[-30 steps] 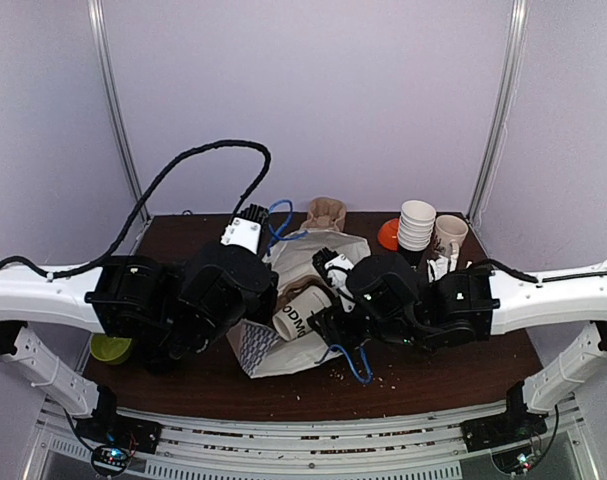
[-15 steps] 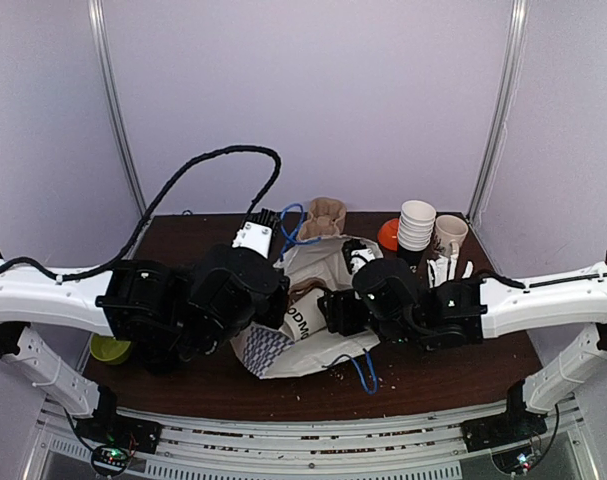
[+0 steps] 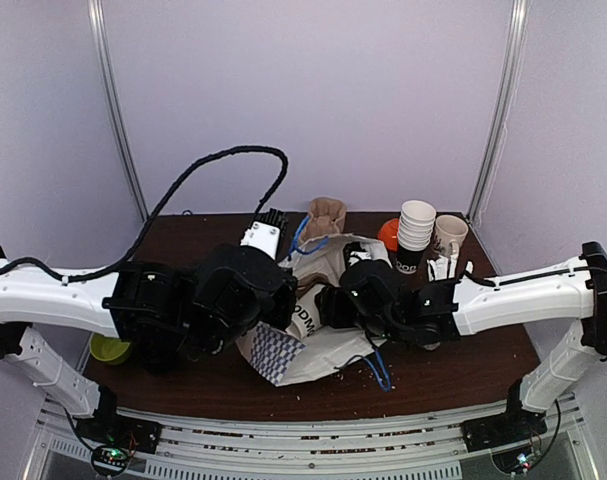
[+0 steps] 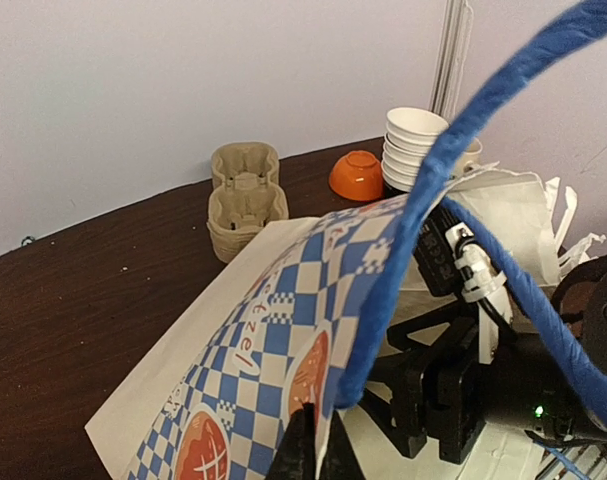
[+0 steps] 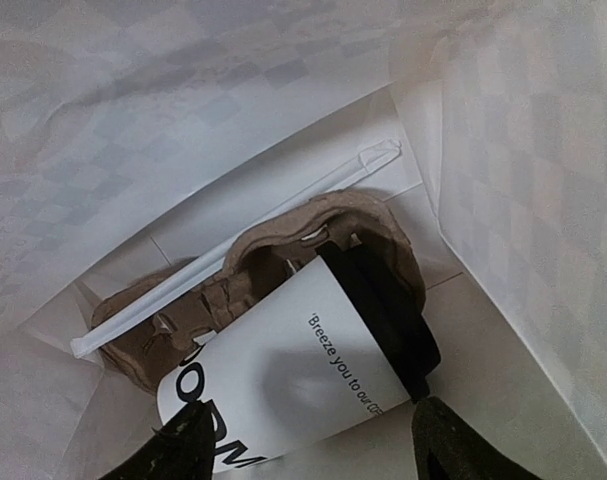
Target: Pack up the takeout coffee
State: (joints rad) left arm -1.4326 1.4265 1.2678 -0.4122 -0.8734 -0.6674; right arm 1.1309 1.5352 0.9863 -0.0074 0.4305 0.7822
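The takeout coffee lies inside the blue-and-white checked paper bag (image 3: 328, 350). Its white cup (image 5: 303, 370) with a dark lid rests on its side across the brown pulp carrier tray (image 5: 273, 265). The right wrist view looks into the bag: my right gripper (image 5: 318, 450) is open, one fingertip by the cup's base and the other just past the lid. The cup's lettering also shows at the bag's mouth (image 3: 303, 318). My left gripper (image 4: 315, 445) is shut on the bag's upper edge (image 4: 283, 330) and holds the mouth up.
A wrapped straw (image 5: 233, 265) lies in the bag beside the tray. A spare pulp tray (image 3: 325, 213) stands at the back. At the back right are stacked white cups (image 3: 416, 225), an orange bowl (image 3: 388, 234) and a cup of straws (image 3: 449, 236). A green object (image 3: 110, 348) is at the left.
My right gripper has pushed left, deeper into the bag, and its jaws have widened off the cup. The left arm has shifted right with the bag's edge.
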